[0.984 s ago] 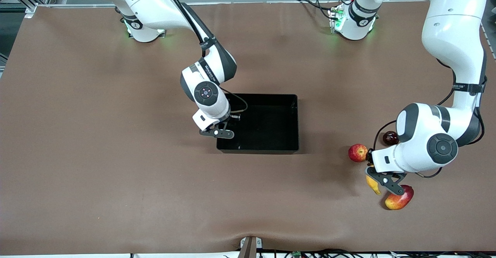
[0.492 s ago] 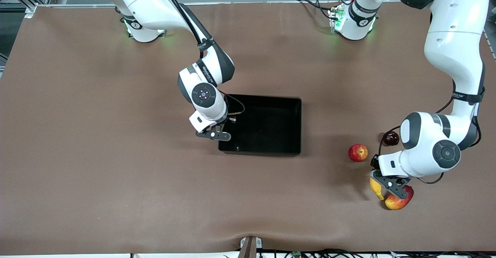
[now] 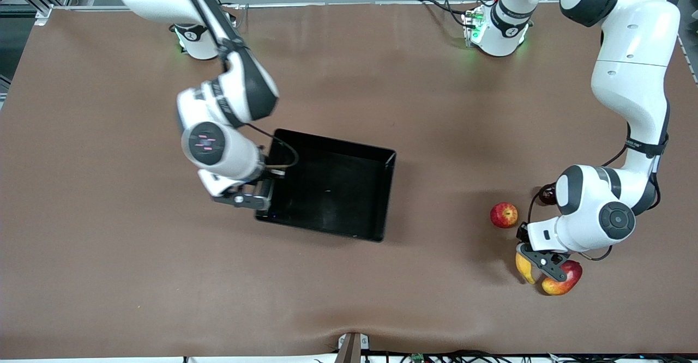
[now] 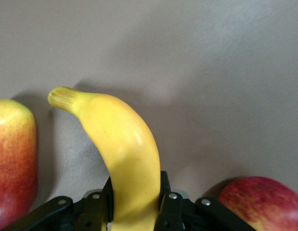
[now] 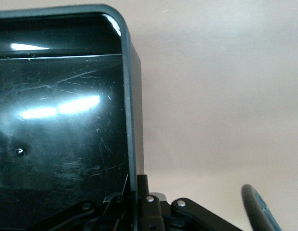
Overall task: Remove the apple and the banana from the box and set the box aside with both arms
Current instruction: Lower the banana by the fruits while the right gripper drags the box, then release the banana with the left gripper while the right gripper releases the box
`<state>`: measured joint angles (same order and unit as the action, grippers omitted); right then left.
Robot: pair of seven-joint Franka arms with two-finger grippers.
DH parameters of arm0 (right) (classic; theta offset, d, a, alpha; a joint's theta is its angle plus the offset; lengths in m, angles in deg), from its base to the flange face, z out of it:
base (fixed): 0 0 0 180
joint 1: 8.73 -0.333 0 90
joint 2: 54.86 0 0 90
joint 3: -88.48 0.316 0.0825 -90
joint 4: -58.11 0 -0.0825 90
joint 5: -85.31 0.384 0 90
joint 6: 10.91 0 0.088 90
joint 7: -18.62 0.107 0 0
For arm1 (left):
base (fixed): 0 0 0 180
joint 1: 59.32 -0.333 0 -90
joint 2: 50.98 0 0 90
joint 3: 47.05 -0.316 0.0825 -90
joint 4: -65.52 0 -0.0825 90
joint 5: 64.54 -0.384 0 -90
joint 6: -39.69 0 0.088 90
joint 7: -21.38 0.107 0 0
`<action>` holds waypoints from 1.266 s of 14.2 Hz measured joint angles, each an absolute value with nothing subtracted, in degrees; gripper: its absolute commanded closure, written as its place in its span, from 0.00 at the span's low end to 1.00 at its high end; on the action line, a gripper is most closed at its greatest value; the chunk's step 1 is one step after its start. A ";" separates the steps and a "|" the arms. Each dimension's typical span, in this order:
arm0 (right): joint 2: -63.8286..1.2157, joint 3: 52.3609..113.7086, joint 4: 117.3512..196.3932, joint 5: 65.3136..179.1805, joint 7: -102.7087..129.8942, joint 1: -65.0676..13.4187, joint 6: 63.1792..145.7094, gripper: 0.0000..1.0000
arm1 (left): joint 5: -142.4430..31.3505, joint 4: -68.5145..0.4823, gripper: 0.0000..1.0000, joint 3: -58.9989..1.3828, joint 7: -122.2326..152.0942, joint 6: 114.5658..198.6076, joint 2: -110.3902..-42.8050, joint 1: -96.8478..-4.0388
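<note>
The right claw (image 3: 265, 194) grips the wall of the one black tray (image 3: 376, 199) at its end toward the right arm, mid-tabletop (image 3: 109, 243). The left claw (image 3: 537, 260) pinches the single banana (image 3: 523, 267), beside one mango (image 3: 564, 282). One streaked apple (image 3: 504, 215) sits farther from the front camera, near one dark red apple (image 3: 547, 194).

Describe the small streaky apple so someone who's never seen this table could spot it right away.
Find the black tray mid-table, then look toward the left arm's end, where fruit lies around the left claw. The streaked apple is the small round red-and-yellow fruit nearest the tray, sitting apart. The banana is long, the mango oval, the dark red apple plain.
</note>
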<state>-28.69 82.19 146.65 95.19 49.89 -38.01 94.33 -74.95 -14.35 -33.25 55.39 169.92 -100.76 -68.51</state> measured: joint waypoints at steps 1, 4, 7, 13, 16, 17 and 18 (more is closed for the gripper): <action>-30.00 82.09 146.64 94.94 48.59 -36.66 91.58 1.00 | -74.95 -14.40 0.91 -33.25 55.39 169.95 -100.96 -69.02; -32.73 81.91 147.21 93.00 40.42 -29.55 86.45 1.00 | -74.95 -14.63 0.88 -33.24 55.11 169.96 -101.18 -69.58; -34.88 81.65 150.57 91.98 30.11 -20.20 85.82 1.00 | -74.95 -15.09 0.79 -33.14 53.92 169.96 -101.21 -69.54; -35.64 81.43 159.39 89.76 15.58 -4.61 92.33 1.00 | -74.91 -15.51 0.00 -33.15 53.66 170.19 -101.15 -69.77; -35.52 81.41 166.30 89.73 6.56 2.03 102.51 1.00 | -74.89 -15.13 0.00 -33.13 53.66 170.33 -100.13 -69.80; -35.43 81.40 168.15 89.73 4.09 3.65 104.28 1.00 | -74.86 -14.94 0.00 -33.09 53.65 170.28 -99.29 -69.80; -35.38 81.41 169.53 89.73 2.20 4.57 105.32 1.00 | -74.77 -14.81 0.00 -33.02 53.38 169.89 -98.19 -69.80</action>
